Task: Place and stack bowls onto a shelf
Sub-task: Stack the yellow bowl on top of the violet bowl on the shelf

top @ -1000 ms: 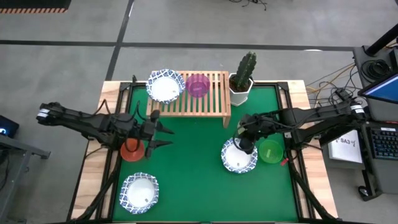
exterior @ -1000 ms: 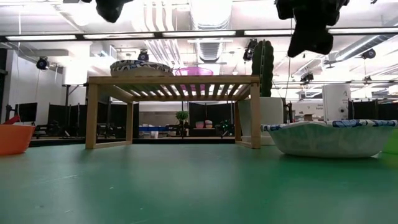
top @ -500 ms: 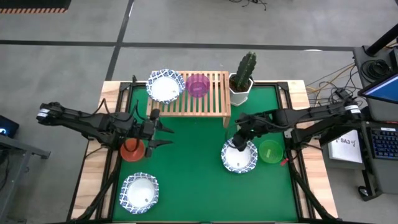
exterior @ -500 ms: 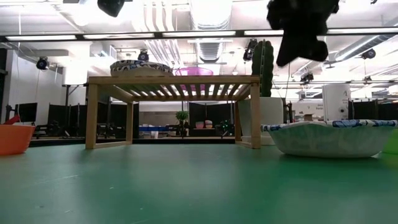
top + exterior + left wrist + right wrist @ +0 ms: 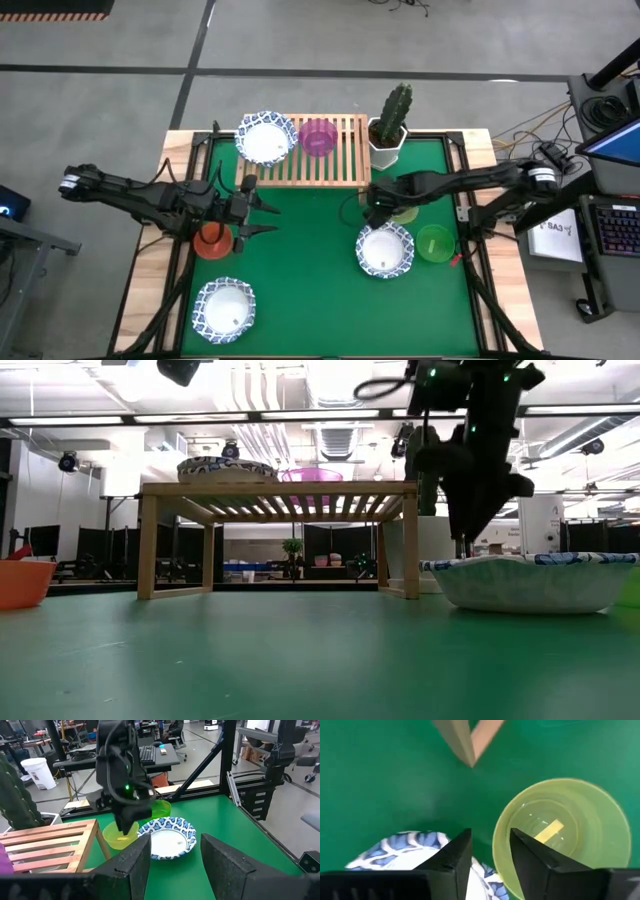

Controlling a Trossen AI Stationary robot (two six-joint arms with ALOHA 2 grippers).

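Observation:
The light-wood shelf (image 5: 305,152) stands at the table's far side. On its slats sit a white bowl with a blue rim (image 5: 265,137) and a purple bowl (image 5: 318,137). My right gripper (image 5: 375,213) is open, low over the yellow bowl (image 5: 560,832), whose near rim shows between its fingers. Next to it, a white blue-rimmed bowl (image 5: 385,250) and a green bowl (image 5: 435,243) rest on the table. My left gripper (image 5: 262,215) hangs open and holding nothing beside the red bowl (image 5: 213,241). Another white bowl (image 5: 224,308) lies near the front left. My right gripper points down with one finger (image 5: 532,857) over the yellow bowl's hollow and the other (image 5: 452,857) outside its rim (image 5: 496,845). Whether either finger touches the rim, I cannot tell. The bowl sits upright on the table.
A white pot with a green cactus (image 5: 390,125) stands at the shelf's right end, just beyond my right arm. The shelf's right leg (image 5: 465,737) is close to the yellow bowl. Open green table lies between the two arms (image 5: 310,260).
My right gripper has left the spot above the white bowl, gone toward the table's far left, toward the shelf's right leg, and come down over the yellow bowl. The bowls have stayed where they were.

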